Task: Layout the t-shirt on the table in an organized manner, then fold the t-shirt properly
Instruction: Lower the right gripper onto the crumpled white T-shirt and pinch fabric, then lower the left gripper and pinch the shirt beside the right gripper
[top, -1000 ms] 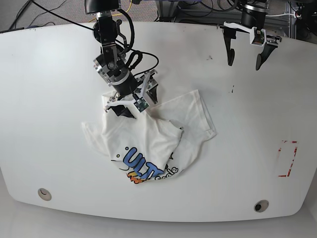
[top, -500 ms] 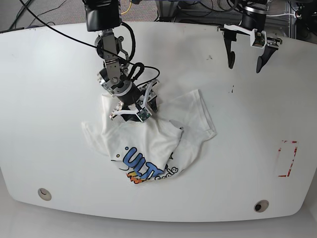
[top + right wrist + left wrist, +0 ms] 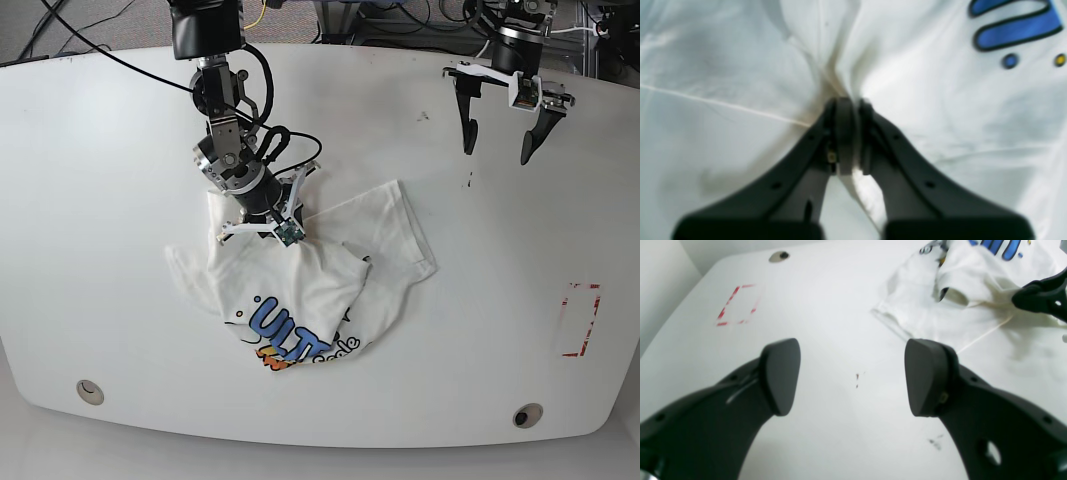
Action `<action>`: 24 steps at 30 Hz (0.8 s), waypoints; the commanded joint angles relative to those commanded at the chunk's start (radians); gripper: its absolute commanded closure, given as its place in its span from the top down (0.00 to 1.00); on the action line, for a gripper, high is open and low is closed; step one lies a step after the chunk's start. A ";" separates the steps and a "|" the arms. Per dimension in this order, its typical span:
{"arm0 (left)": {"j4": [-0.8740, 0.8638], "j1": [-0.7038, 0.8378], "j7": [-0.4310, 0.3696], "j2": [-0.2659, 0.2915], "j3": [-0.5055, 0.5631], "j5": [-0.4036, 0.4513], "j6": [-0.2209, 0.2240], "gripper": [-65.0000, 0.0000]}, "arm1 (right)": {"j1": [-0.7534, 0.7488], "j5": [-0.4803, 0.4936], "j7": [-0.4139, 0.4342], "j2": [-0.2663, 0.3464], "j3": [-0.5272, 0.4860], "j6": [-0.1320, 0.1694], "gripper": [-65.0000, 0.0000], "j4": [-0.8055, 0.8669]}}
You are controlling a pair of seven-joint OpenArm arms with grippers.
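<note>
Near the middle of the desk [image 3: 100, 200], a little toward its front edge, the t-shirt [image 3: 300, 290] lies crumpled in a loose heap. Its printed side faces up at the front, where blue and orange lettering [image 3: 285, 340] shows between folds. One sleeve [image 3: 395, 225] spreads out toward the right side of the desk, and another flap of cloth trails to the left. In the left wrist view the open end of a sleeve [image 3: 955, 295] gapes at the near edge of the heap.

At the back edge of the heap the right gripper [image 3: 262, 222] is down on the cloth. The right wrist view shows its jaws pressed together with a ridge of white fabric [image 3: 840, 83] pinched between them; creases fan out from that spot, and blue letter shapes with a yellow dot sit nearby.

Well apart from the shirt, near the back right corner of the desk, the left gripper [image 3: 497, 140] hangs above the bare surface with its jaws spread wide and nothing between them. A red dashed rectangle [image 3: 580, 320] marks the desk near its right edge, and two round holes [image 3: 527, 414] sit by the front corners.
</note>
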 joint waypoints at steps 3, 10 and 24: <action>0.002 -0.026 0.074 0.002 0.002 0.000 0.000 0.71 | -0.025 -0.002 -0.028 0.000 -0.002 0.000 0.02 0.066; 0.002 -0.137 0.253 0.005 0.026 -0.006 0.000 0.71 | -0.074 0.002 -0.109 0.000 -0.003 0.002 0.02 0.229; -0.063 -0.451 0.588 0.037 0.204 -0.006 0.000 0.72 | -0.144 -0.006 -0.176 0.000 -0.002 0.002 0.02 0.445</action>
